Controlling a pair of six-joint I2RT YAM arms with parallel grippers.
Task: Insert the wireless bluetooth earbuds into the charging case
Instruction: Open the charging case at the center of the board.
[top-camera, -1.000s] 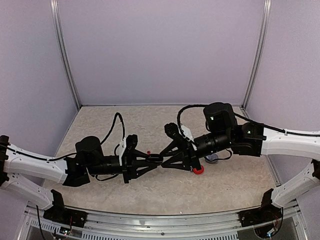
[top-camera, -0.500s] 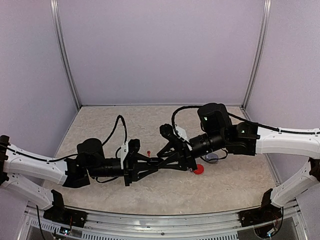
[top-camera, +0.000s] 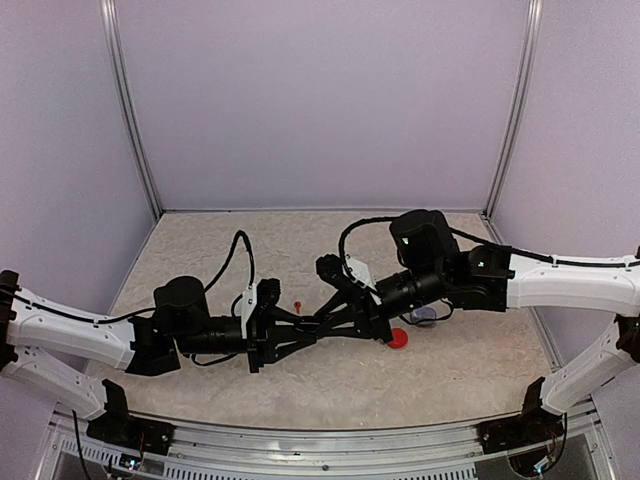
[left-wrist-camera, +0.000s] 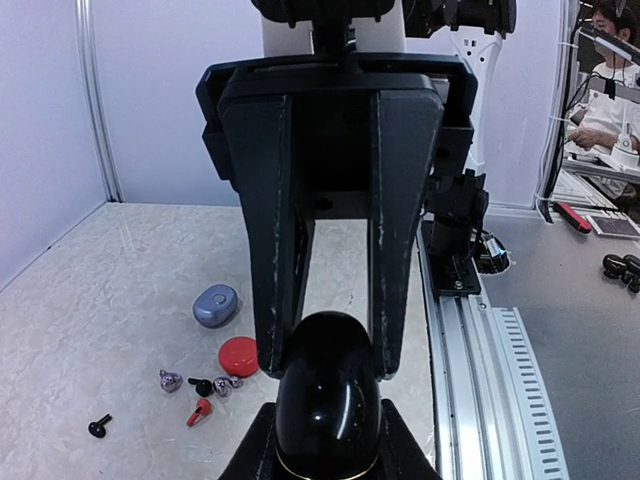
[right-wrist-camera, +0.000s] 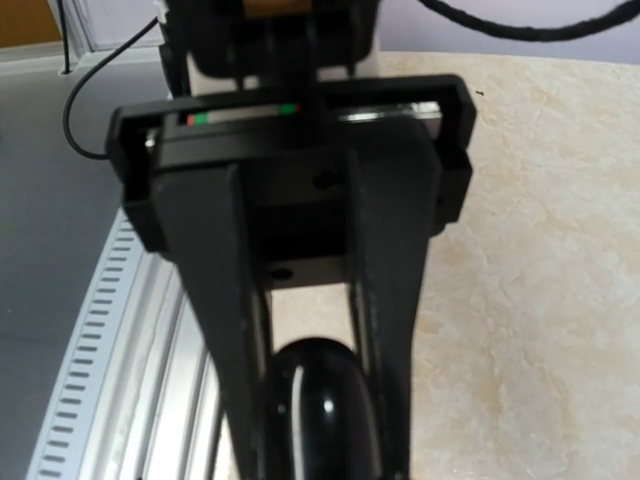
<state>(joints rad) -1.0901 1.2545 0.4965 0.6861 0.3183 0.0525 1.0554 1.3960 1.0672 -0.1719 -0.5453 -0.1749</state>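
Note:
A glossy black charging case hangs above the table between both grippers, lid closed. In the left wrist view my left gripper is shut on its lower end, and my right gripper comes from the opposite side with a finger against each flank. From above, the left gripper and right gripper meet tip to tip at the case. The right wrist view has the case between dark fingers. Several earbuds lie loose on the table: silver-grey, black, red, another black.
A red round case and a blue-grey case sit on the marbled table beside the loose buds; from above the same red case and blue-grey case lie under the right arm. A metal rail runs along the near edge.
The right arm has slid left toward the left gripper, and its jaws have closed in on the black case. The left gripper has kept its grip and hardly moved.

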